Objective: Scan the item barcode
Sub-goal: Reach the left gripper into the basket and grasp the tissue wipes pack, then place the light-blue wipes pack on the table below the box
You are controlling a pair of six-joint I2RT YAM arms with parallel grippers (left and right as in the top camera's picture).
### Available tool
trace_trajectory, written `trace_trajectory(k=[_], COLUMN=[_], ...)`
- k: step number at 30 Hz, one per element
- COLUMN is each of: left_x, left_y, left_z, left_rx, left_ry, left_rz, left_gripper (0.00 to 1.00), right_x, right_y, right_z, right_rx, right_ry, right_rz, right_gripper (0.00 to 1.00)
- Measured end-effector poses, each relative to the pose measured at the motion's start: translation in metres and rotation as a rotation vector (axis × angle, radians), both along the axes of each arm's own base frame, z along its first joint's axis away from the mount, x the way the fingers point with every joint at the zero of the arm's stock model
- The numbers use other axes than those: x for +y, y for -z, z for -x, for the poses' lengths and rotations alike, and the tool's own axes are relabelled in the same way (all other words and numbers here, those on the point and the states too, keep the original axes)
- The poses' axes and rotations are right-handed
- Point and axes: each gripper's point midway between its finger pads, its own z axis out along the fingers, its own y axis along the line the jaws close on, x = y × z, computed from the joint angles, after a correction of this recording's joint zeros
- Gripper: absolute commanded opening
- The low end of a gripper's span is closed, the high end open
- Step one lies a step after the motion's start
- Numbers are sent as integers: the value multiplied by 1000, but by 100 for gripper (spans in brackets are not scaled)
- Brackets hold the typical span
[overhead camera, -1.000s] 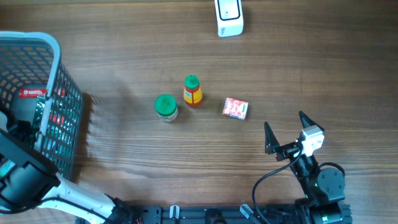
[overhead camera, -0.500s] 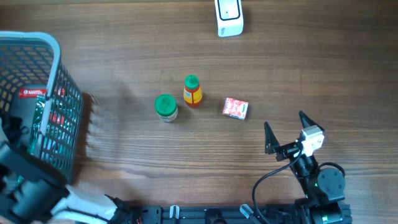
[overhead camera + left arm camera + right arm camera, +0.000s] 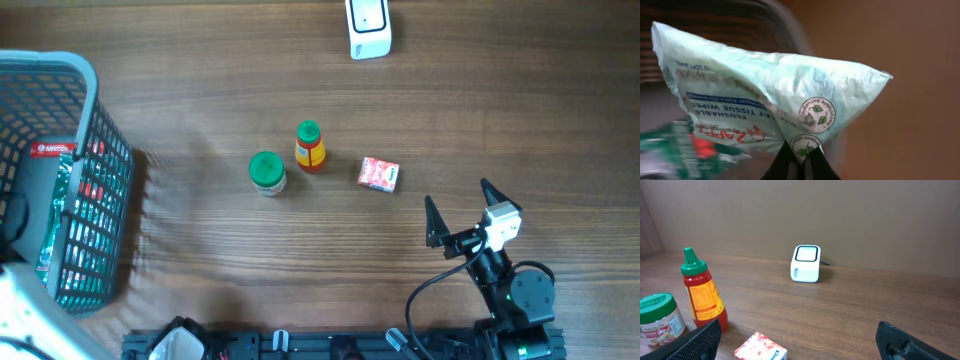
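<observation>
Wood table [image 3: 200, 60], wipes packet [image 3: 765, 95] in left jaws

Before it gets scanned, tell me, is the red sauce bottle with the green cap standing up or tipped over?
Upright: the sauce bottle stands on its base on the table, narrow end up.

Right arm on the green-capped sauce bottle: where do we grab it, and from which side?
Probably the labelled body of the sauce bottle, below the tapering neck, with the open right pincer coming in level from the robot's side. It stands upright and the cap is slim and pointed. The jar stands close on its left, so clearance there is tight.
</observation>
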Motion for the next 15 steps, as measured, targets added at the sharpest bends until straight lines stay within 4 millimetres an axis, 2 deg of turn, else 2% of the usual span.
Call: trace_trajectory(k=[2,3,4,6,8,9,11,15], left_x=[-44,-75,-95,-153,-183,-213,-252,-306], left_y=[-16,-20,-21,-22,-13,-4,11,39], left_z=[-8,-10,-12,-11,-7,-1,10,29], left_rx=[-60,-78,-79,-79,-33,13,95,252], left_ry=[153,255,319,510,595,692,817,996], left_rz=[13,33,47,88,121,152,181,150], left_gripper=[4,4,4,4,4,4,4,4], right_x=[0,0,0,0,0,0,0,0], right_y=[0,0,0,0,0,0,0,0], right_z=[0,0,0,0,0,0,0,0], right_rx=[0,0,0,0,0,0,0,0], right_ry=[0,0,0,0,0,1,0,0], right_rz=[0,0,0,0,0,0,0,0], right_gripper=[99,100,100,100,100,100,100,100])
